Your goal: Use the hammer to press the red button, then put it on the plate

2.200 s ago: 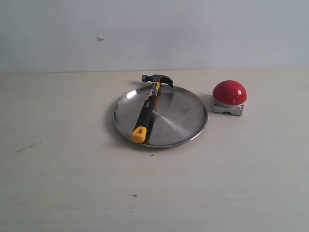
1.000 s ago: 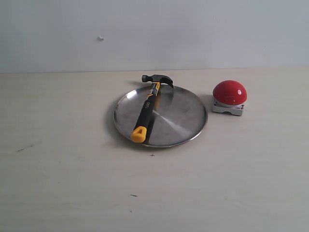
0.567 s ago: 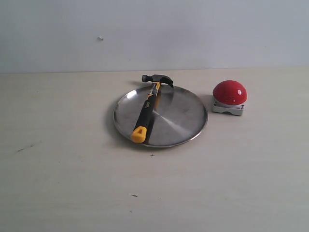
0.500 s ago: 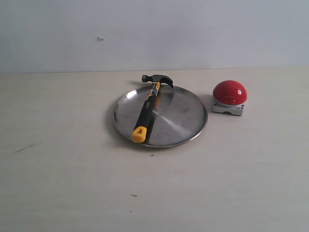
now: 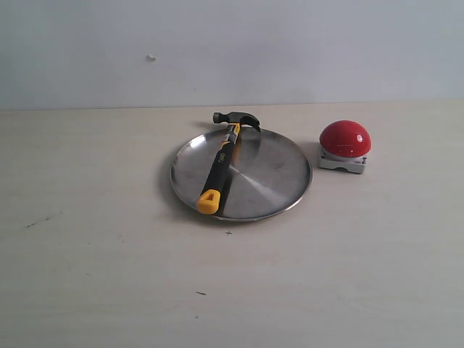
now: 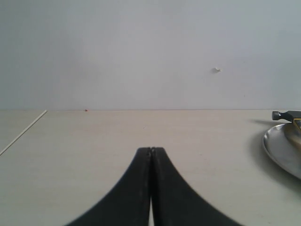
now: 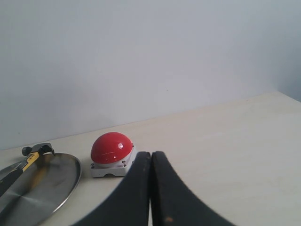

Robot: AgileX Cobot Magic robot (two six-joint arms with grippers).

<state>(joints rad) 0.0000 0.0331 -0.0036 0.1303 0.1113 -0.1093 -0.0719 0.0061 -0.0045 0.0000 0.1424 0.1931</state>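
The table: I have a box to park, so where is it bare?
Bare table lies left of the plate and across the whole foreground. Crowded: the hammer lies on the plate, and the red button sits close beside its right rim.

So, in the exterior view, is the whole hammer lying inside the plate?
No, the hammer lies across the plate, but its dark head sticks out beyond the far rim.

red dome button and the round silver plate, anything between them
Only a bare strip of table separates the red dome button from the round silver plate, clearest in the exterior view.
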